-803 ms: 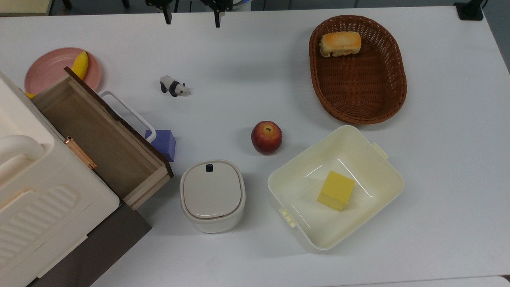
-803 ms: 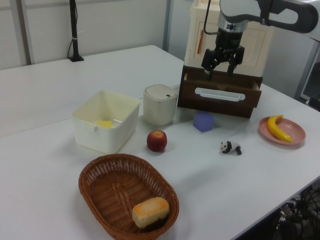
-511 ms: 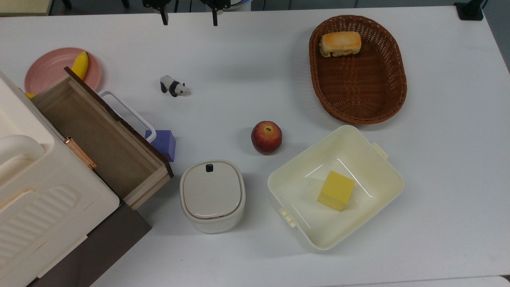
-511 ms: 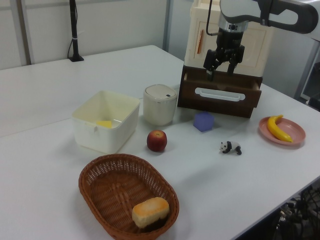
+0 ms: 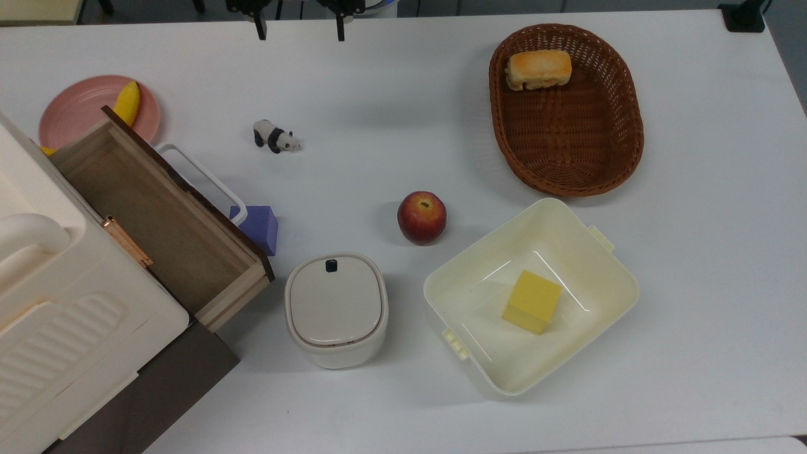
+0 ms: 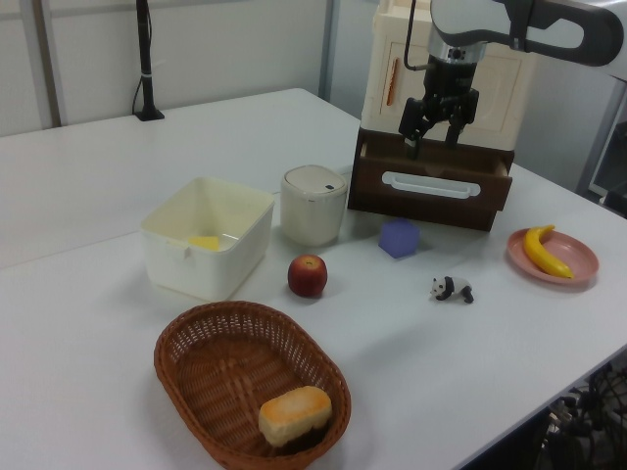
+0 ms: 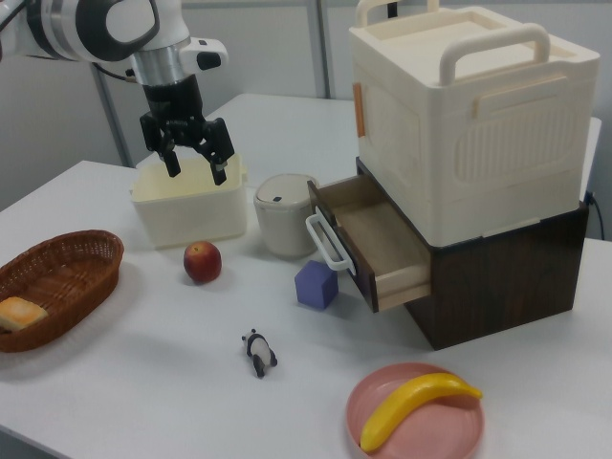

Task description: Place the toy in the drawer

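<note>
The gripper (image 7: 195, 158) hangs above the table (image 5: 391, 113), fingers (image 5: 259, 29) spread wide and holding nothing. The panda (image 5: 275, 137) stands on the table, apart from the gripper and from the drawer (image 5: 157, 221), nearer the table's edge at the top view's top. The drawer is pulled open at the table's corner and looks empty, though its back is hidden. A purple block (image 5: 258, 227) sits just beside its front panel.

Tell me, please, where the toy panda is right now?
In the top view, the panda stands on the bare table left of centre, between the open drawer and the raised gripper, above the purple block.
</note>
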